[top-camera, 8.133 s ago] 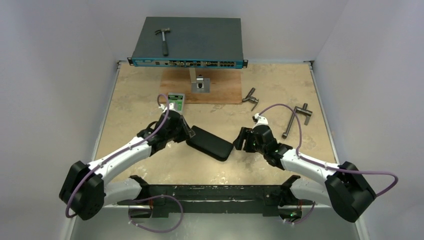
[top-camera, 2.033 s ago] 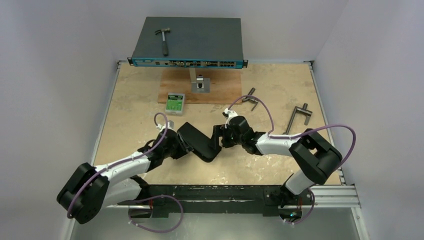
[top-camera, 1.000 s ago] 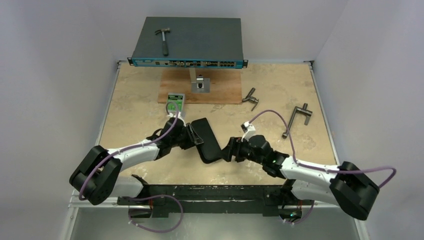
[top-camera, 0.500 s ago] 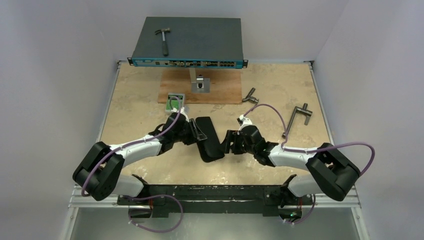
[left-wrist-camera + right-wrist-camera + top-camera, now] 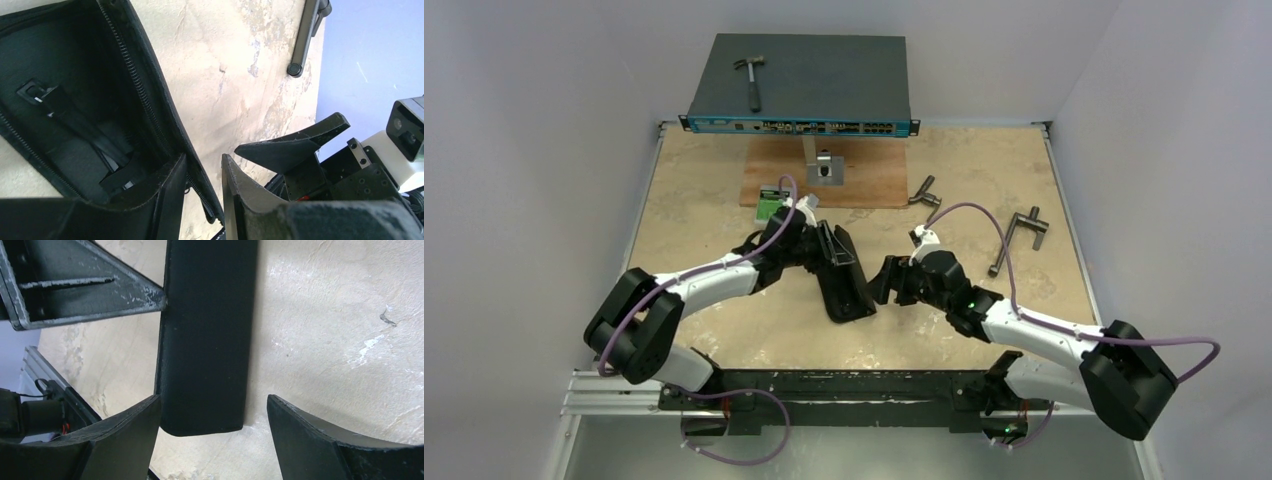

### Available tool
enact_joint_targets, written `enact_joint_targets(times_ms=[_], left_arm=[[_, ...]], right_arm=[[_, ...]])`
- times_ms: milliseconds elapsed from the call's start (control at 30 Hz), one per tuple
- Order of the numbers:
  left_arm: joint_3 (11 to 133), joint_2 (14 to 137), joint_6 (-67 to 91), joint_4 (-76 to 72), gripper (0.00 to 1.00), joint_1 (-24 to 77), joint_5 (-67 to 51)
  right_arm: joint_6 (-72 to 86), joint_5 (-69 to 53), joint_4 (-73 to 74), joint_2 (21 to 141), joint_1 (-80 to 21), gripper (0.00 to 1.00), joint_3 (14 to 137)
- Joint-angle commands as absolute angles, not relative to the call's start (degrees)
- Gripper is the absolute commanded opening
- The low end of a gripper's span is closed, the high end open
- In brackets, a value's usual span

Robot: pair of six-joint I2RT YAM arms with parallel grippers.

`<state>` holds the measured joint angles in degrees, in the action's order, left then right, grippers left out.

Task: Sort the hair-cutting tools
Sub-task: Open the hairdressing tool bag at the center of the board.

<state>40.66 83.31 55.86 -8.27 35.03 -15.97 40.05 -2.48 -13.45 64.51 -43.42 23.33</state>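
A black zip case [image 5: 852, 295] lies at the table's middle, its lid raised. My left gripper [image 5: 832, 250] is shut on the case's zipped edge [image 5: 165, 125], one finger inside the case and one outside; the gripper [image 5: 203, 157] shows this in the left wrist view. Slim black pieces [image 5: 80, 125] lie inside the case; I cannot tell which hair-cutting tools they are. My right gripper [image 5: 882, 285] stands open at the case's right side. In the right wrist view the case's end [image 5: 205, 340] sits between the spread fingers of that gripper [image 5: 214, 397].
A blue-fronted metal box [image 5: 799, 85] with a hammer [image 5: 751, 80] on it stands at the back. Two grey T-handle tools [image 5: 927, 195] [image 5: 1016, 238] lie at the right. A green box [image 5: 771, 197] and a metal bracket [image 5: 826, 170] on a wooden board sit behind the case.
My left gripper has moved away from the arms' bases with the case's edge, raising the lid more. The right gripper has shifted slightly beside the case and stays spread.
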Motion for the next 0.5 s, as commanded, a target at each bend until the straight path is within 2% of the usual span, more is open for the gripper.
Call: enact_joint_targets(times_ms=[0, 467], left_arm=[[44.4, 85.1, 54.4, -11.4, 0.31, 35.6, -17.9], [44.8, 87.0, 54.6, -12.1, 0.31, 35.8, -17.8]], right_arm=[[35.8, -2.8, -10.2, 63.2, -43.1, 0.78, 25.2], [28.8, -4.1, -9.2, 65.4, -43.3, 0.79, 31.3]])
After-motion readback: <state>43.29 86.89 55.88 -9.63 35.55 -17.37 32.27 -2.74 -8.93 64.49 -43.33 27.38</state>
